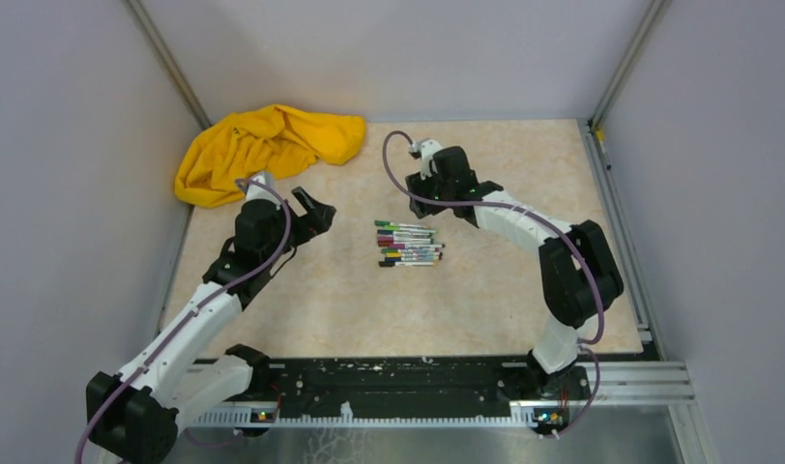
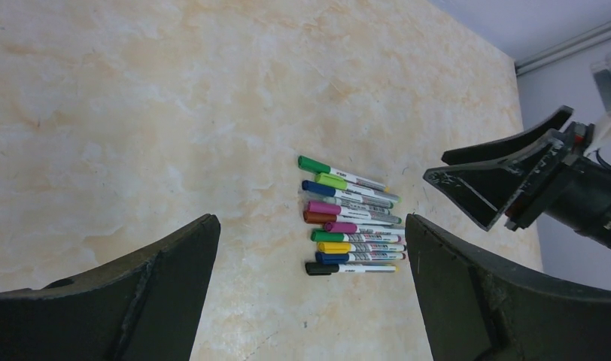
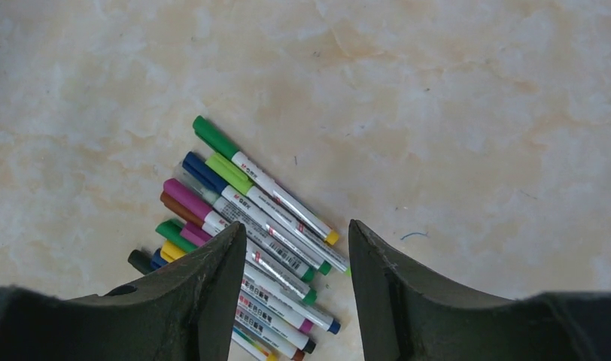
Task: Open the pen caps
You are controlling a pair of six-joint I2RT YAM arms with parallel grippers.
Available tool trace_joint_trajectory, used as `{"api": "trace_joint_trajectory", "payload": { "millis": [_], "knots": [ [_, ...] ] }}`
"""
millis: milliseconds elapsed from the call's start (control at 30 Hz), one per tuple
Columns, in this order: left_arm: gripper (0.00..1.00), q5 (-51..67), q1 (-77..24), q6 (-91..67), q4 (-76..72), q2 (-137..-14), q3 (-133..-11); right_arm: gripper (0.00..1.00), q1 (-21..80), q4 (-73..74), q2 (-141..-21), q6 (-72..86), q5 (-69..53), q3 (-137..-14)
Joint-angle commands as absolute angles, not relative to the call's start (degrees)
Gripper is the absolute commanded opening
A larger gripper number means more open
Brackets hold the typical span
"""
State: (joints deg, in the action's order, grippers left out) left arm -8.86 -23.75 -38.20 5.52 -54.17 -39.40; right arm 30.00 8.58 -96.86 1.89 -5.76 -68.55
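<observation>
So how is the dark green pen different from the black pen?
The dark green pen has a green cap; the black pen has a black one. The dark green pen lies at the far end of the row, the black pen at its near end. Both are capped, with white-grey barrels, lying flat.

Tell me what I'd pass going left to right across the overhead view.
Yellow cloth → pens → right arm's elbow. The left arm's fingers overlap the cloth sideways, so they're left out.

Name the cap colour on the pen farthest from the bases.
Green stubby plastic cap, clearest in right wrist view.
</observation>
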Motion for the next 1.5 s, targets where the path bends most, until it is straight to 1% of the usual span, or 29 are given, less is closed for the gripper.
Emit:
{"api": "trace_joint_trajectory", "payload": {
  "millis": [0,400,900,1467],
  "knots": [
    [0.99,-5.4,-24.0,-39.7,6.2,-52.7,-38.9,0.52,30.3,10.3,-99.6,-2.2,-11.5,-74.3],
    [0.99,-1.9,-24.0,-42.5,3.7,-52.2,-36.1,0.47,30.8,12.3,-106.4,-5.8,-11.7,-77.9],
    [0.99,-1.4,-24.0,-43.9,2.0,-52.3,-34.1,0.46,31.1,14.0,-110.5,-6.9,-11.7,-78.9],
    [0.99,-1.7,-23.9,-44.0,1.3,-52.5,-32.7,0.45,31.7,14.3,-112.6,-7.6,-10.3,-79.1]
  ]
}}
